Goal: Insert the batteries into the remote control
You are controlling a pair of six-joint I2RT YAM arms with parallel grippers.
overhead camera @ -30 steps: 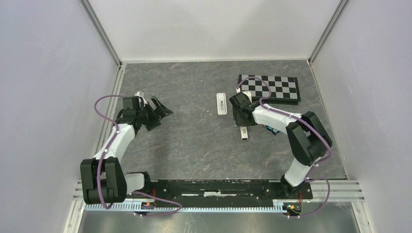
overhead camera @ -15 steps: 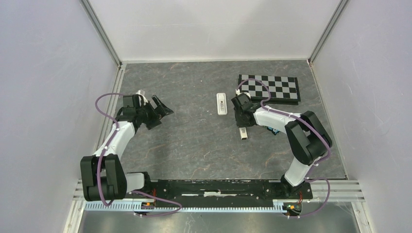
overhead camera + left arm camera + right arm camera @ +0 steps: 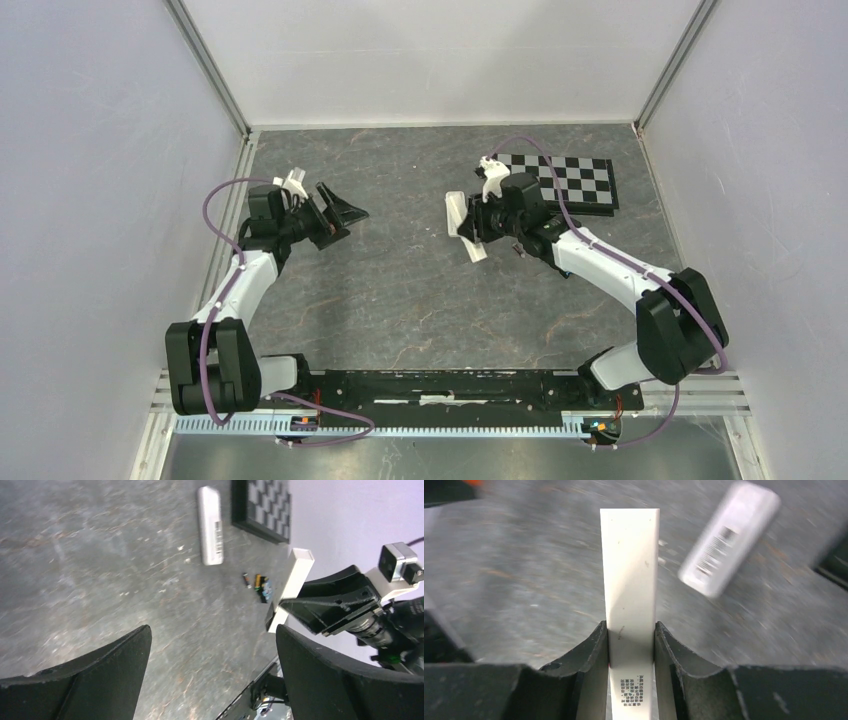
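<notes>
The remote control [image 3: 455, 210] is a white rounded handset lying flat at mid-table, a grey printed patch facing up. It also shows in the left wrist view [image 3: 210, 525] and the right wrist view [image 3: 729, 537]. My right gripper [image 3: 483, 225] [image 3: 631, 630] is shut on a slimmer plain white bar [image 3: 630, 570] [image 3: 295, 580] with small print near the jaws, and holds it above the table beside the remote. The batteries [image 3: 259, 584] lie on the table right of the remote; the top view shows them in part, just in front of my right arm. My left gripper [image 3: 340, 215] [image 3: 212, 632] is open and empty at the left.
A black-and-white checkerboard [image 3: 565, 180] [image 3: 262, 505] lies at the back right. Grey walls and metal rails bound the table on three sides. The arm bases sit on a rail at the near edge [image 3: 440, 385].
My right gripper has lifted the white bar off the table and swung it back and left, next to the remote. My left gripper has shifted slightly back and right, still open.
</notes>
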